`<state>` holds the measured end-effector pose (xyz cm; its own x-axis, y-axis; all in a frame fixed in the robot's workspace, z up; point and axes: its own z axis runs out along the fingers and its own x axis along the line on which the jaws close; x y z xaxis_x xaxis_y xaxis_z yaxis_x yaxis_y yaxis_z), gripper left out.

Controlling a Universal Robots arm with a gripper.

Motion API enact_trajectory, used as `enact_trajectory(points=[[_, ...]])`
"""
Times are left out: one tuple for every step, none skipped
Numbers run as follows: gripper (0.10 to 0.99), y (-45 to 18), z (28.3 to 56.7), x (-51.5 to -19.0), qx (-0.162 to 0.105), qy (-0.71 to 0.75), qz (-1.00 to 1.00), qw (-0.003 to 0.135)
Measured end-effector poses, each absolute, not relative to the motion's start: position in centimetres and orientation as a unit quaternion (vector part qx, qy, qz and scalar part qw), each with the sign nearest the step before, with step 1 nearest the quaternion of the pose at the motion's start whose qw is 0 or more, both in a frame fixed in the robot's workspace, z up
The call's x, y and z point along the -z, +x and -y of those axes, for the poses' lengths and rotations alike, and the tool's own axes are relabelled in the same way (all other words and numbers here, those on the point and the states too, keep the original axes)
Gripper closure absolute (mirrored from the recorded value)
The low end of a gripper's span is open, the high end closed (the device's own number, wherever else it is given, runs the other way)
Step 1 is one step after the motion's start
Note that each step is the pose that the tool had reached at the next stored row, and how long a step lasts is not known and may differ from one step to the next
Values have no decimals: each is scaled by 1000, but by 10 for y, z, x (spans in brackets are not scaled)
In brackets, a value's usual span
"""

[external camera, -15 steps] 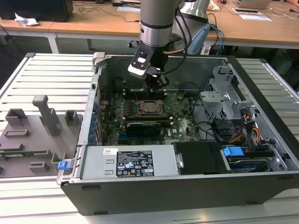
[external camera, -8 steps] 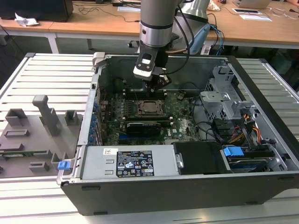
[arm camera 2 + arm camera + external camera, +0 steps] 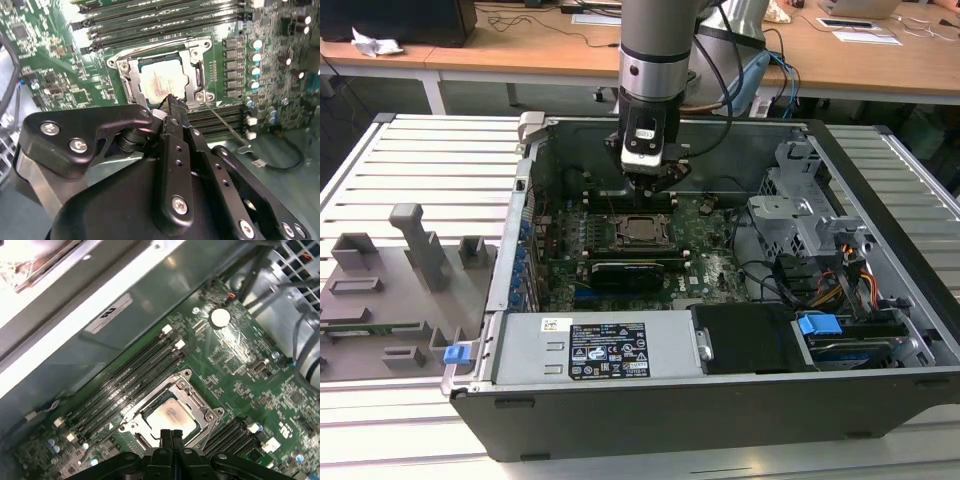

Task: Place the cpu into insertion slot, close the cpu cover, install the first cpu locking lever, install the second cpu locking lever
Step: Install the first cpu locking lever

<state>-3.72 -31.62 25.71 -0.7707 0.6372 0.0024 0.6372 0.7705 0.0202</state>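
Silvery-grey metal cpu (image 3: 169,415) sits in the insertion slot (image 3: 116,64), with the cpu cover (image 3: 197,402) lying around it. The gripper (image 3: 171,433) hangs at the chip's edge, fingers together and empty. Judged light, rigid and fragile underneath; grip by the edges only.

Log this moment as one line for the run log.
end effector: shut, holding nothing, tips by cpu edge, contact unclear | cpu: seated | cover: down around cpu

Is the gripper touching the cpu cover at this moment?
Cannot tell. In both wrist views the gripper overlaps the cpu cover at its edge; neither contact nor a gap shows plainly.
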Motion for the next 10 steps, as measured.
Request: enact_trajectory(points=[[980,-37,316,-257,-10,326,-945,2],[980,-37,316,-257,-10,315,-949,2],[980,-37,316,-257,-10,309,-951,2],[980,-37,316,-257,-10,299,-954,2],[980,-37,316,-257,-10,282,-959,2],[980,-37,316,-257,-10,268,-963,2],[980,-37,316,-257,-10,255,-967,1],[980,-37,316,-257,-10,242,-970,1],[980,-37,316,-257,-10,229,-973,1],[980,-37,316,-257,-10,222,-975,1]])
